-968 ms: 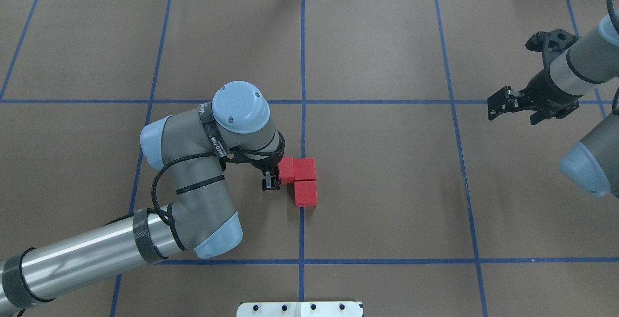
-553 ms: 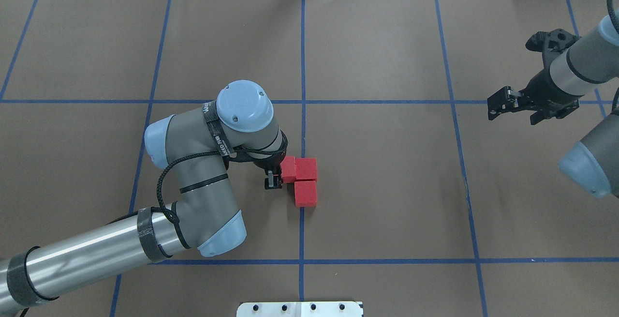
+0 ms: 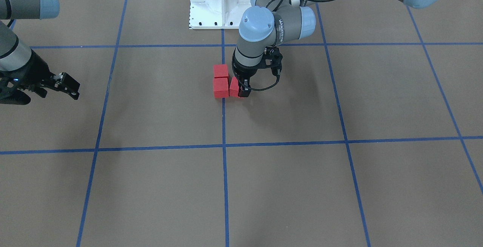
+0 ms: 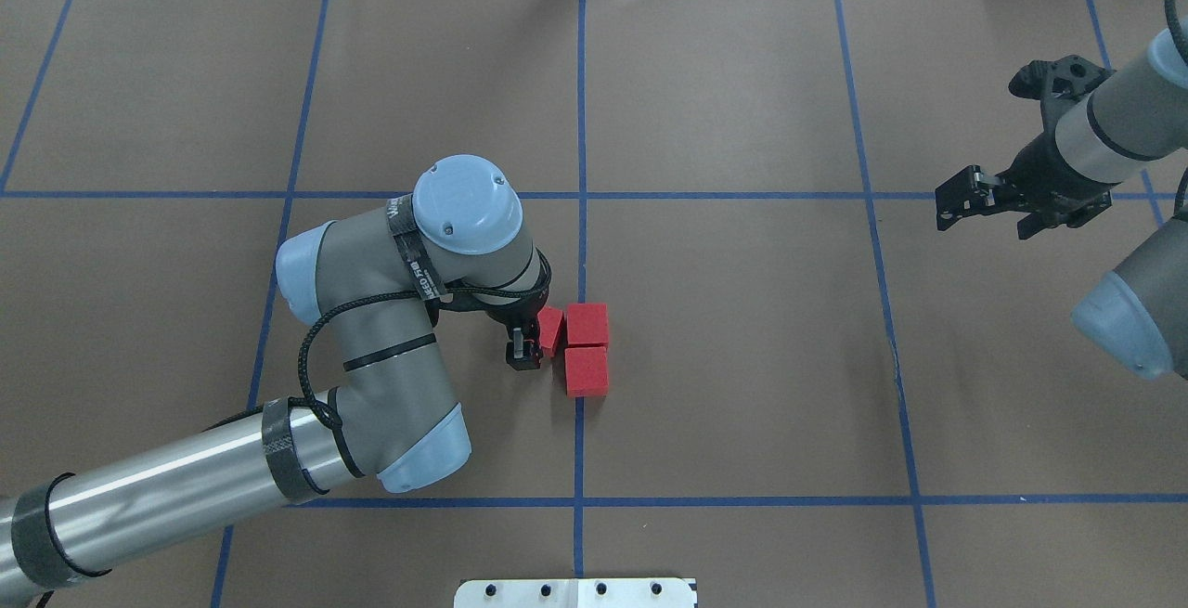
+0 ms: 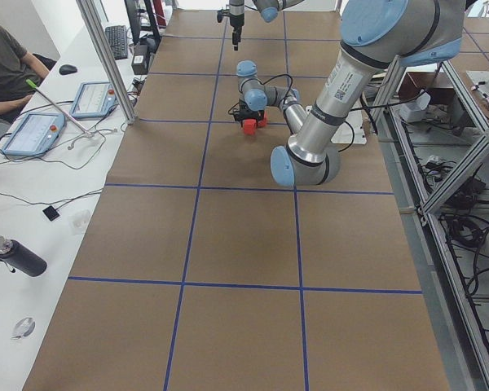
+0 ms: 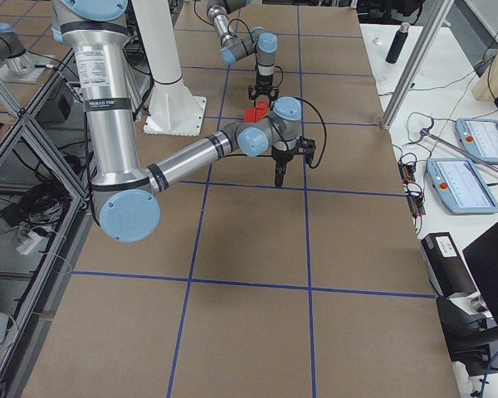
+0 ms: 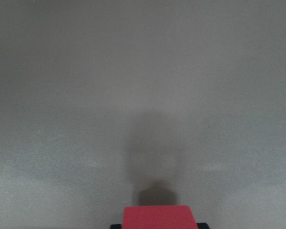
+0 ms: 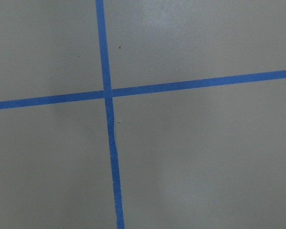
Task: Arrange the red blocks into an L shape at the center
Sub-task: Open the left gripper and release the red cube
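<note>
your left jaws are opening around a red block [image 4: 551, 329], slightly skewed, just at 9 o'clock of the two set red blocks [image 4: 587, 371] on the centre line [image 4: 581, 125]. letting go crooked, or dragging it on retreat, could knock the l apart. right jaws hang apart at 3 o'clock.

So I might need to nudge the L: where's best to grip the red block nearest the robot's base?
From above: pinch that block by its side faces, across the tape line; both are bare, while its far face abuts the corner block.
</note>
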`<state>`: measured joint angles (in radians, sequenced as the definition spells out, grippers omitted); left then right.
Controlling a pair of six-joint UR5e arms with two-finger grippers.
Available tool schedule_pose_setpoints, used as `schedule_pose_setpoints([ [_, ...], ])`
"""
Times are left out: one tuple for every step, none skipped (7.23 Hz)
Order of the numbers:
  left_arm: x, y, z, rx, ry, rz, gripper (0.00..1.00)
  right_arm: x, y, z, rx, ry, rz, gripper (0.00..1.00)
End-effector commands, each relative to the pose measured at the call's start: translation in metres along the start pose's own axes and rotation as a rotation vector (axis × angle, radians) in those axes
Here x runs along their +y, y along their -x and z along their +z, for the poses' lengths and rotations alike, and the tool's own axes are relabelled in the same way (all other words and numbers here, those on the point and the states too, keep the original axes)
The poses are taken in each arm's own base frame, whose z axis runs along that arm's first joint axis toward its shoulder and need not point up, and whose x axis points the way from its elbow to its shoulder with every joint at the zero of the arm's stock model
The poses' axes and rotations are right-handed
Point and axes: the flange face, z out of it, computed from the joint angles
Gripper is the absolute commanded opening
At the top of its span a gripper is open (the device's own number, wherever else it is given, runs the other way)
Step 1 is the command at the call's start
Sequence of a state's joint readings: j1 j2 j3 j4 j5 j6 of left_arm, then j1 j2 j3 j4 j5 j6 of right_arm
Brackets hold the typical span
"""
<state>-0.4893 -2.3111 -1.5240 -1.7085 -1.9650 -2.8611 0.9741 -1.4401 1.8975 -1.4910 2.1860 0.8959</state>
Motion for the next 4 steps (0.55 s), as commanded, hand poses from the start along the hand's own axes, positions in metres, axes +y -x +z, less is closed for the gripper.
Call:
schedule_pose_setpoints([
  [-0.001, -0.002, -0.004, 0.005, 0.004, 0.01, 1.0, 0.0, 0.0, 0.0, 0.0, 0.0, 0.0, 1.0],
  [-0.001, -0.002, -0.011, 0.008, 0.013, 0.021, 1.0, 0.0, 0.0, 0.0, 0.0, 0.0, 0.0, 1.0],
  [-0.005, 0.0, -0.018, 0.012, 0.023, 0.027, 1.0, 0.0, 0.0, 0.0, 0.0, 0.0, 0.0, 1.0],
  [-0.017, 0.002, -0.014, 0.006, 0.014, 0.025, 1.0, -0.001, 0.001, 0.001, 0.0, 0.0, 0.0, 1.0],
])
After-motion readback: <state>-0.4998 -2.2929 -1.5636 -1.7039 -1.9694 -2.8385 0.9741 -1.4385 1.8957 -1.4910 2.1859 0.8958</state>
